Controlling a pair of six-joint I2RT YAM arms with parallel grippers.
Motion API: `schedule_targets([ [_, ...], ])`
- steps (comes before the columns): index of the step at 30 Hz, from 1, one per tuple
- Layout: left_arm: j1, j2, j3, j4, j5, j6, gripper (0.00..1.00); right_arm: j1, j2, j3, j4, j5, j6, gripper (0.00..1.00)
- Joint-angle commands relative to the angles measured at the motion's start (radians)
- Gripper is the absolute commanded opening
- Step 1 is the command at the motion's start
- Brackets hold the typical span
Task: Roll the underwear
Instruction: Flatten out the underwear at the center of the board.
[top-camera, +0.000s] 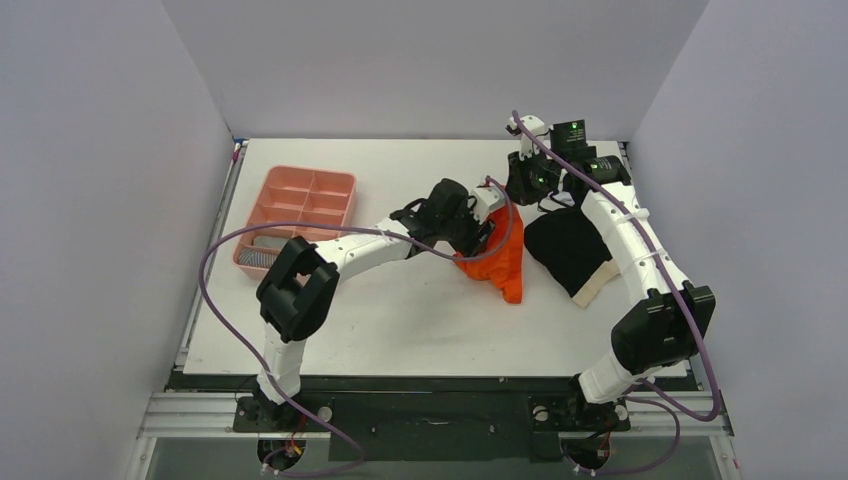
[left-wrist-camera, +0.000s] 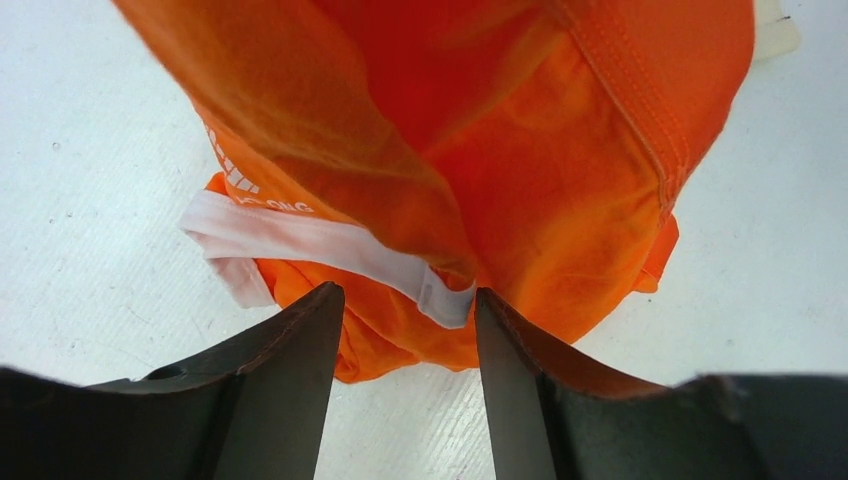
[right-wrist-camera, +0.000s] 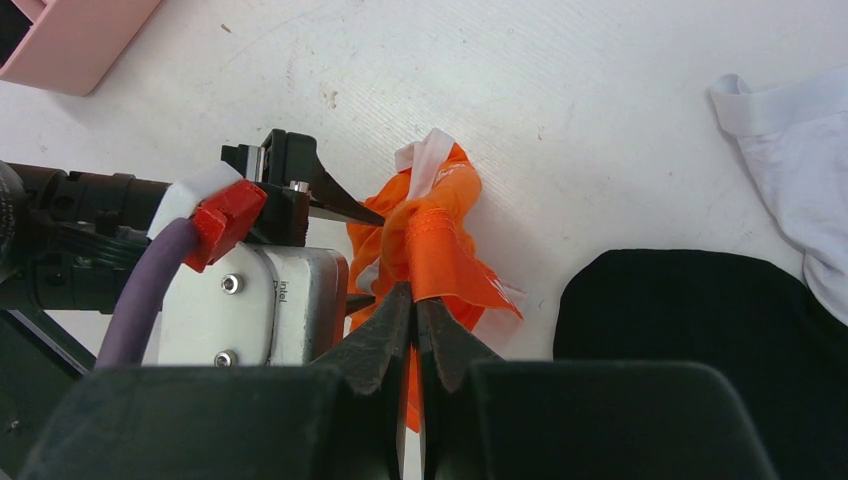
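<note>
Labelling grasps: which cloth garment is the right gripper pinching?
The bright orange, white-striped underwear: the right gripper is shut on a fold of its fabric. The black underwear with beige waistband lies beside it, ungripped.

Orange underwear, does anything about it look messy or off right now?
Yes. The orange underwear is a crumpled bunch, not a neat roll, and its white waistband pokes out twisted from the folds. The right gripper is shut on one fold, and the left gripper stands open at the bunch's edge.
</note>
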Motion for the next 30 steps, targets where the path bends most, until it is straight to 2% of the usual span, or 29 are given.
schedule_targets([
  [1,-0.010,0.011,0.064,0.015,0.018,-0.016,0.48,0.000,-0.043,0.024,0.016,-0.016,0.007,0.00],
  [5,-0.012,0.025,0.080,0.011,0.016,-0.018,0.43,0.001,-0.043,0.024,0.017,-0.016,0.008,0.00],
  [12,-0.012,0.040,0.076,0.010,0.028,-0.018,0.24,-0.004,-0.047,0.021,0.016,-0.015,0.007,0.00],
  [14,-0.011,0.037,0.073,0.010,0.031,-0.020,0.17,-0.005,-0.049,0.019,0.015,-0.016,0.008,0.00],
  [17,0.000,0.026,0.066,0.007,0.042,-0.025,0.00,-0.010,-0.052,0.017,0.016,-0.017,0.007,0.00],
  [20,0.035,-0.021,0.046,0.001,0.083,-0.042,0.00,-0.020,-0.060,0.009,0.016,-0.015,0.000,0.00],
  [23,0.134,-0.077,0.041,-0.026,0.178,-0.075,0.00,-0.034,-0.065,0.016,0.015,-0.006,-0.012,0.00],
  [27,0.251,-0.126,0.128,-0.131,0.231,-0.059,0.00,-0.048,-0.040,0.095,-0.005,0.007,-0.045,0.00],
  [30,0.317,-0.126,0.249,-0.190,0.229,-0.022,0.00,-0.048,0.001,0.172,-0.026,0.014,-0.062,0.00],
])
